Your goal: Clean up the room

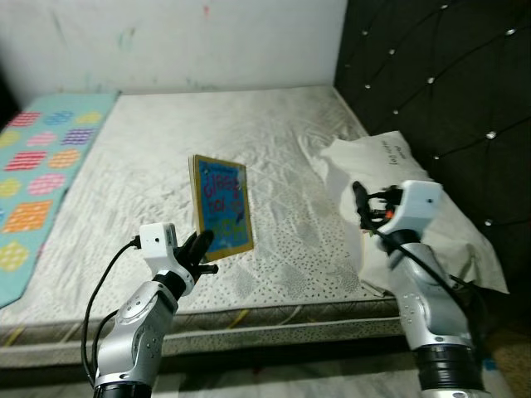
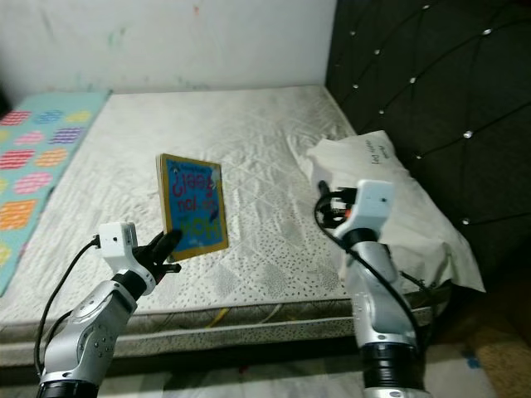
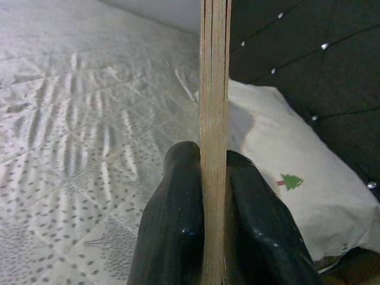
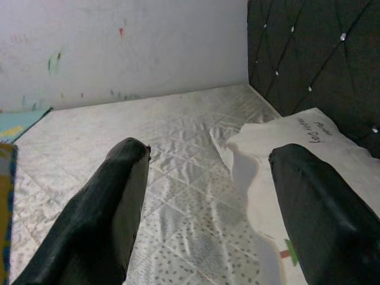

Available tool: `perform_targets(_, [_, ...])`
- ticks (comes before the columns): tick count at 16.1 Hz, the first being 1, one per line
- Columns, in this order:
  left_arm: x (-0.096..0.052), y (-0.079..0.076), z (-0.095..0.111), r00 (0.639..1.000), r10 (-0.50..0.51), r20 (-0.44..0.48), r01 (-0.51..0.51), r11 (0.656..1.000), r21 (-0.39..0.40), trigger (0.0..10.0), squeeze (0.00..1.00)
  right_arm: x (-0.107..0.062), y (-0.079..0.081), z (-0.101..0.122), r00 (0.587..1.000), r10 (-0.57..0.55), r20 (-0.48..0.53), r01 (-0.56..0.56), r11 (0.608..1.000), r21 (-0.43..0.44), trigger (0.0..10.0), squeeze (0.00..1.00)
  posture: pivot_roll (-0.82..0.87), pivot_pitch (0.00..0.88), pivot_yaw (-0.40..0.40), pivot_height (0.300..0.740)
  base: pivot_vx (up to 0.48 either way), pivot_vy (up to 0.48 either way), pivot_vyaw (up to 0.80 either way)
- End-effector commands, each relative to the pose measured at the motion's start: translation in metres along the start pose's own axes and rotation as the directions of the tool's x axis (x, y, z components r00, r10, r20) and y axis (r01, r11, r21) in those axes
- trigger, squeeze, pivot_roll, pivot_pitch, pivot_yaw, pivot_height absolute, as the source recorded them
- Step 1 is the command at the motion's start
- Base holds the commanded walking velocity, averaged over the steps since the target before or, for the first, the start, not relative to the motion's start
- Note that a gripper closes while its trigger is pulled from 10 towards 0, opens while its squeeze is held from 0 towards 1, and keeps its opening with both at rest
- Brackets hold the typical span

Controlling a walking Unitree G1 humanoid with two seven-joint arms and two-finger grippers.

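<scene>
A thin picture book (image 1: 222, 206) with a blue cover and yellow border stands upright above the near part of the mattress (image 1: 249, 141). My left gripper (image 1: 202, 248) is shut on its lower edge; in the left wrist view the book's edge (image 3: 214, 119) runs between the two black fingers (image 3: 172, 225). My right gripper (image 1: 365, 207) hovers open and empty over the near right of the bed, beside a white pillow (image 1: 390, 178). In the right wrist view its fingers (image 4: 101, 214) stand wide apart.
A black tufted headboard (image 1: 440, 75) runs along the right side of the bed. A turquoise blanket (image 1: 37, 174) with coloured squares lies along the left edge. A white wall (image 1: 182, 41) stands behind. The pillow carries a small green tree print (image 3: 291, 181).
</scene>
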State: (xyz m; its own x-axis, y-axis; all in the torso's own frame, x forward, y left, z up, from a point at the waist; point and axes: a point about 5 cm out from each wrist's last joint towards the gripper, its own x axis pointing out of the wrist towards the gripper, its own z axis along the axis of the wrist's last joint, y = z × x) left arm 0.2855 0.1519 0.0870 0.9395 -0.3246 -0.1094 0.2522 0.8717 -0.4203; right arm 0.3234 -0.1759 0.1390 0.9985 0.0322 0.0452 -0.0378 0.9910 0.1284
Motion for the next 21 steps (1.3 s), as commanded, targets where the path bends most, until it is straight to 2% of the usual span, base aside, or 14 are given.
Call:
perform_targets(1, [-0.0002, -0.0009, 0.0115, 0.998, -0.019, 0.053, 0.018, 1.0, 0.019, 10.0, 0.0, 0.001, 0.0057, 0.0021, 1.0, 0.018, 0.008, -0.018, 1.0, 0.002, 10.0, 0.0, -0.13, 0.0, 0.01, 0.74, 0.0, 0.0, 0.0])
perform_targets(18, [-0.0011, 0.0004, 0.012, 0.999, -0.019, 0.047, 0.017, 0.999, 0.033, 10.0, 0.0, 0.0032, 0.0079, 0.0019, 1.0, 0.024, 0.014, -0.024, 1.0, -0.018, 10.0, 0.0, -0.12, 0.0, 0.006, 0.74, 0.29, 0.0, 0.0])
perform_targets(21, [0.0004, 0.0009, 0.0129, 0.999, -0.004, 0.054, 0.003, 1.0, 0.027, 10.0, 0.0, 0.0029, 0.007, 0.0013, 1.0, 0.021, 0.014, -0.021, 1.0, -0.021, 10.0, 0.0, -0.12, 0.0, 0.006, 0.74, 0.0, 0.0, 0.0])
